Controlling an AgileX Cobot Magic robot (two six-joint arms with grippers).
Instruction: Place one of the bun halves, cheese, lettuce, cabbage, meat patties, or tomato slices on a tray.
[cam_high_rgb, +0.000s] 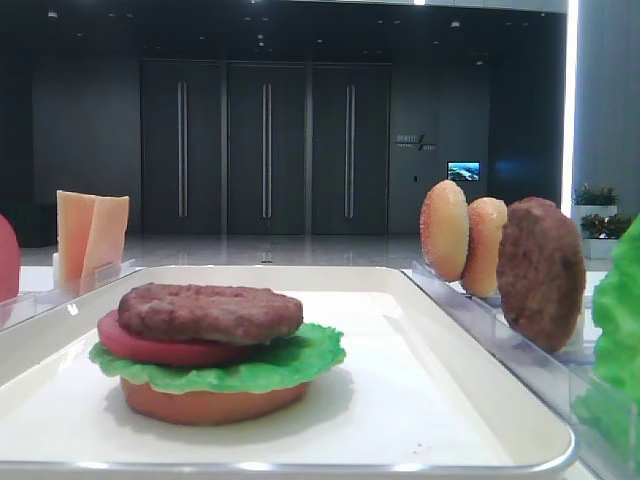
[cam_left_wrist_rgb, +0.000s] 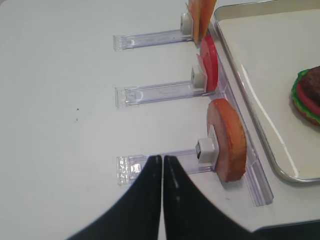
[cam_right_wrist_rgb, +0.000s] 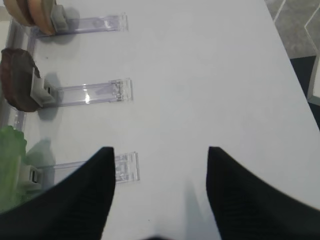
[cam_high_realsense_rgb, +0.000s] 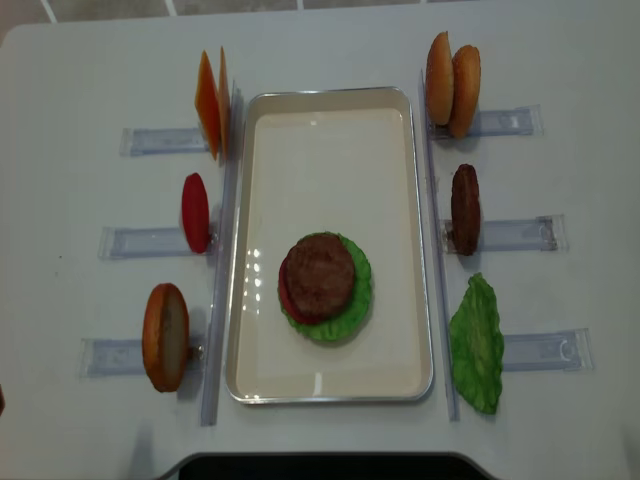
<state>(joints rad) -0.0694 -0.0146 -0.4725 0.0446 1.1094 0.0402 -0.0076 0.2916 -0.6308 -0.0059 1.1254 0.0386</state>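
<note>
Right wrist, fingers (cam_right_wrist_rgb: 160, 195) spread, left fingers (cam_left_wrist_rgb: 161, 200) pressed together, no legible writing.

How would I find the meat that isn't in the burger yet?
Find the white tray in the middle of the table. Look just past its right edge, at the middle clear rack. The spare meat patty stands there on edge, dark brown and rough, between the tan buns and green lettuce.
</note>
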